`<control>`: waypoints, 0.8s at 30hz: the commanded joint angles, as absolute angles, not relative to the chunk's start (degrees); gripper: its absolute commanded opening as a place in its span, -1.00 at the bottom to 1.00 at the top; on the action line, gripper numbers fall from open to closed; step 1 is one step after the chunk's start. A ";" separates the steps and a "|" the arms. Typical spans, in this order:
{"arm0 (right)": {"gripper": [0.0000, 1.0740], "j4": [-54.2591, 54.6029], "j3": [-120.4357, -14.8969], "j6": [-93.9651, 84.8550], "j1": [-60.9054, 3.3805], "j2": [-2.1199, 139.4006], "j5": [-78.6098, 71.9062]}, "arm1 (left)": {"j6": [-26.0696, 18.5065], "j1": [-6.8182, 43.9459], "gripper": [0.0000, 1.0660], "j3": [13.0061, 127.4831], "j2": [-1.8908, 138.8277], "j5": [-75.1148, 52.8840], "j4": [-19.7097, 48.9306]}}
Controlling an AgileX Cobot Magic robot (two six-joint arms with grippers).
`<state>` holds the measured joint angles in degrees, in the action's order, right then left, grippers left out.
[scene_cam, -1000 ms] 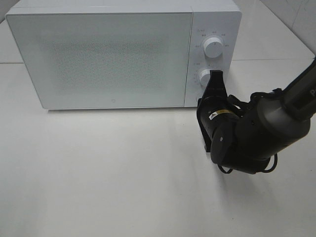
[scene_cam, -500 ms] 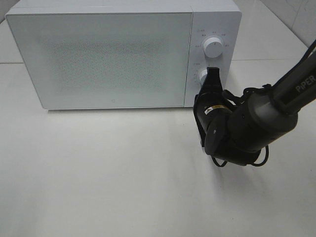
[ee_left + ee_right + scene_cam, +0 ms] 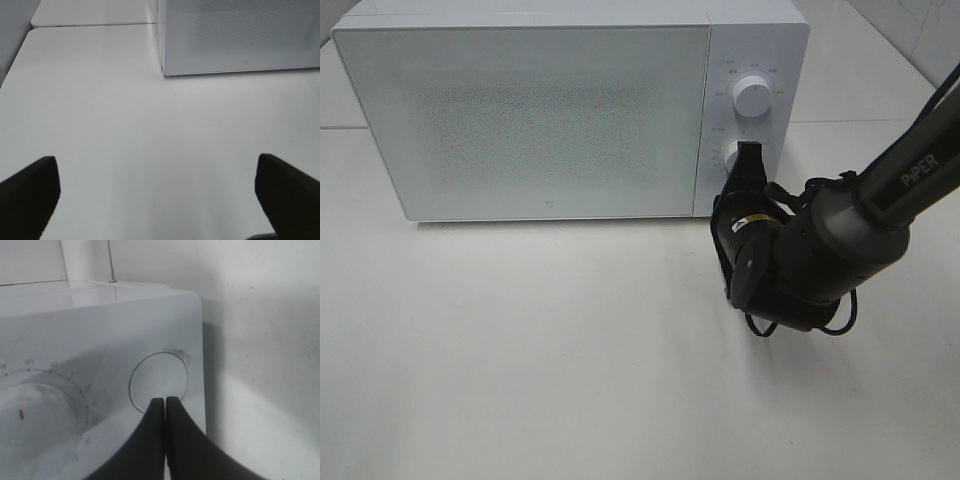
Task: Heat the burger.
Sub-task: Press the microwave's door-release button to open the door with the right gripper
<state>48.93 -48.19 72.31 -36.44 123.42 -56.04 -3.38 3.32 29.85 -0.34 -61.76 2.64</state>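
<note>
The burger showed in none of the views; most likely it sat inside the microwave (image 3: 550, 120), beyond the right fingers (image 3: 157, 440) and behind the closed door (image 3: 520, 120), though the speckled glass gave no look inside. As a tall stack of bun and fillings it would probably be light, soft and easy to squash, with layers ready to slide apart. It would be better cradled low at the sides of the bottom bun, or carried on whatever lay under it, than pinched at the top. The right fingers were pressed together into one narrow tip at the rim of the round button (image 3: 159, 381) on the control panel. The marked timer dial (image 3: 35, 415) lay just beside them. Whether the tip touched the button could not be told. The left fingers (image 3: 27, 192) stood wide apart with nothing between them, over bare white table (image 3: 150, 135), the microwave's front corner well ahead of them.
</note>
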 commanded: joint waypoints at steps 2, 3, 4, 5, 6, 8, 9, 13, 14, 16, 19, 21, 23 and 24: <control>-1.00 48.87 -48.82 71.51 -35.29 123.47 -56.32 | -3.27 3.21 0.83 29.74 -1.32 -61.25 3.09; -1.00 48.87 -48.87 71.45 -35.29 123.47 -56.26 | -3.27 3.21 0.83 29.74 -1.32 -61.25 3.09; -1.00 48.87 -48.87 71.45 -35.29 123.47 -56.26 | -3.27 3.21 0.83 29.74 -1.32 -61.25 3.09; -1.00 48.82 -49.22 71.45 -35.29 123.47 -56.32 | -3.27 3.21 0.83 29.74 -1.32 -61.25 3.09; -1.00 48.82 -49.56 71.45 -35.29 123.47 -56.21 | -3.27 3.21 0.83 29.74 -1.32 -61.25 3.09; -1.00 48.82 -49.85 71.28 -35.29 123.53 -55.86 | -3.27 3.21 0.83 29.74 -1.32 -61.25 3.09; -1.00 48.76 -49.85 71.28 -35.29 123.53 -55.69 | -3.27 3.21 0.83 29.74 -1.32 -61.25 3.09; -1.00 49.16 -49.85 71.05 -35.01 123.53 -55.98 | -3.27 3.21 0.83 29.74 -1.32 -61.25 3.09; -1.00 48.70 -49.85 70.99 -34.32 123.53 -56.04 | -3.27 3.21 0.83 29.74 -1.32 -61.25 3.09; -1.00 48.70 -49.85 70.99 -34.09 123.53 -56.04 | -3.27 3.21 0.83 29.74 -1.32 -61.25 3.09; -1.00 48.76 -49.85 70.99 -33.98 123.53 -56.26 | -3.27 3.21 0.83 29.74 -1.32 -61.25 3.09; -1.00 48.76 -49.85 70.82 -33.98 123.82 -56.09 | -3.27 3.21 0.83 29.74 -1.32 -61.25 3.09; -1.00 48.70 -50.02 70.82 -33.98 124.33 -55.75 | -3.27 3.21 0.83 29.74 -1.32 -61.25 3.09; -1.00 48.70 -50.02 70.87 -33.98 124.62 -55.75 | -3.27 3.21 0.83 29.74 -1.32 -61.25 3.09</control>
